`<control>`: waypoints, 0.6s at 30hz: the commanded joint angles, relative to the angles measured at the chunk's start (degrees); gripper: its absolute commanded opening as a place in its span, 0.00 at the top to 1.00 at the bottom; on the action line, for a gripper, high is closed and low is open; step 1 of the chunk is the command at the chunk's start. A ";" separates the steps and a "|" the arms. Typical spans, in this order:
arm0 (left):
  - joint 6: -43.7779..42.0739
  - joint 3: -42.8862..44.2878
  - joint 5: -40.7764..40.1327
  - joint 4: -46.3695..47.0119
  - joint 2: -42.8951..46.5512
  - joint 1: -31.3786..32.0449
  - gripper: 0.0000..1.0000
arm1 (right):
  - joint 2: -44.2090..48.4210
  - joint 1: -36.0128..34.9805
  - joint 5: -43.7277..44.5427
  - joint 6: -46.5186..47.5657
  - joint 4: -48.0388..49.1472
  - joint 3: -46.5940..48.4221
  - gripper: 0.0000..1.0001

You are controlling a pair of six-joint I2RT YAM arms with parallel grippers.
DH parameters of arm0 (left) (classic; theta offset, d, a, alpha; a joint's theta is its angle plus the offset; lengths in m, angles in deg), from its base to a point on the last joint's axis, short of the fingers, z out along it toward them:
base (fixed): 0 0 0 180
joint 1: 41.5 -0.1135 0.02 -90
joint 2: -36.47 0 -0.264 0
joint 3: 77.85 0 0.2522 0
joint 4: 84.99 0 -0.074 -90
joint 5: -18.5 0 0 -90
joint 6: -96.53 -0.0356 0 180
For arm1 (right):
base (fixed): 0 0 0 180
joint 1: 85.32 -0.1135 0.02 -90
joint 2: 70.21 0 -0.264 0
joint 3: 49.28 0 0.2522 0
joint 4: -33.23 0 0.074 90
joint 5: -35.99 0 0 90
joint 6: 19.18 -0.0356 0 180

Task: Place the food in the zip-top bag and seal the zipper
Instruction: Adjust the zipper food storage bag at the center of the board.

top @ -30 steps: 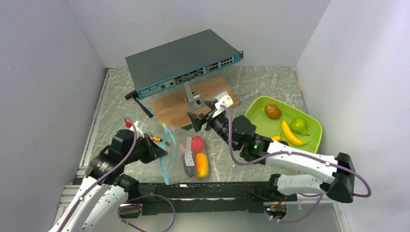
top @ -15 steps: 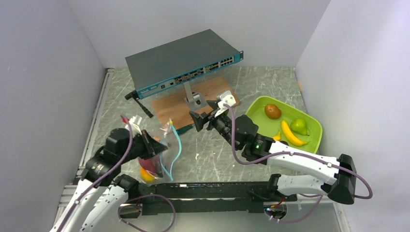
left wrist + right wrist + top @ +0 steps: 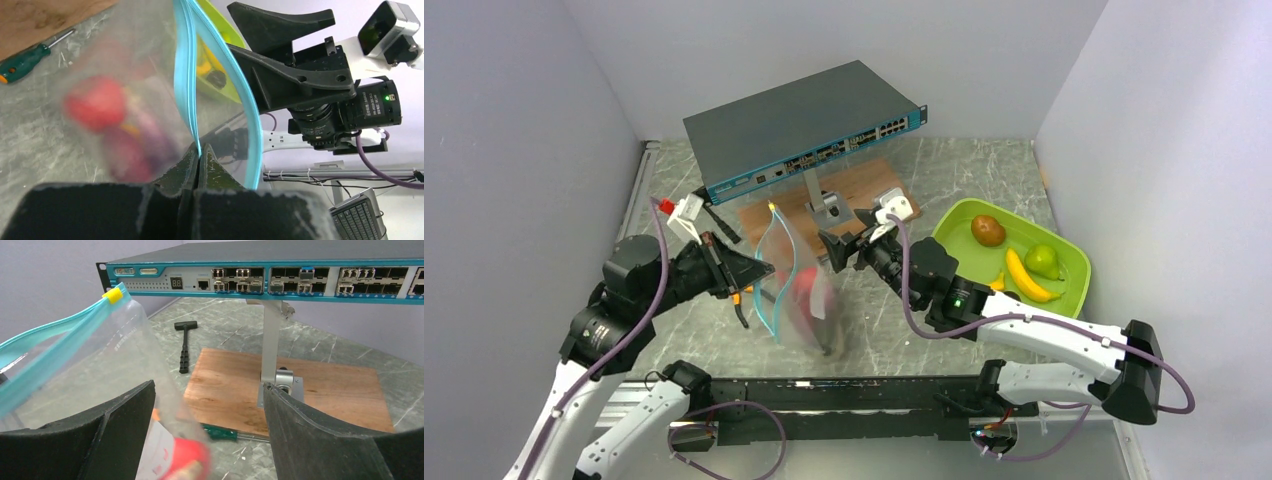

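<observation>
The zip-top bag [image 3: 796,290] is mid-worktop [image 3: 964,170], pinched at its left edge by the left end effector [image 3: 759,272], with food [image 3: 95,102] inside (too blurred to tell which pieces). The right end effector [image 3: 840,250] is just right of the bag. Behind them, a network switch [image 3: 804,125] stands raised over a wooden board [image 3: 769,225]. At the far right, a tray [image 3: 1069,287] holds a banana [image 3: 1029,278], a pear [image 3: 1044,262] and a round fruit [image 3: 988,231].

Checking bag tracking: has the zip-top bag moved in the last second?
Yes. The zip-top bag, pinched by the left gripper, was lifted higher, toward the wooden board.
</observation>
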 commanded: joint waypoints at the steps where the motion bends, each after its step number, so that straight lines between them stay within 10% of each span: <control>1: -0.25 -5.45 0.91 2.29 1.81 0.05 1.00 | 2.90 0.27 1.43 -0.91 -0.41 -0.16 0.19; 9: 6.69 -26.59 2.42 10.98 6.14 0.06 1.00 | 3.67 1.49 7.10 -5.97 -12.14 2.78 0.15; 18: 1.95 -15.56 -1.96 1.97 6.34 0.05 1.00 | -0.37 8.63 13.36 -15.72 -30.68 6.61 0.13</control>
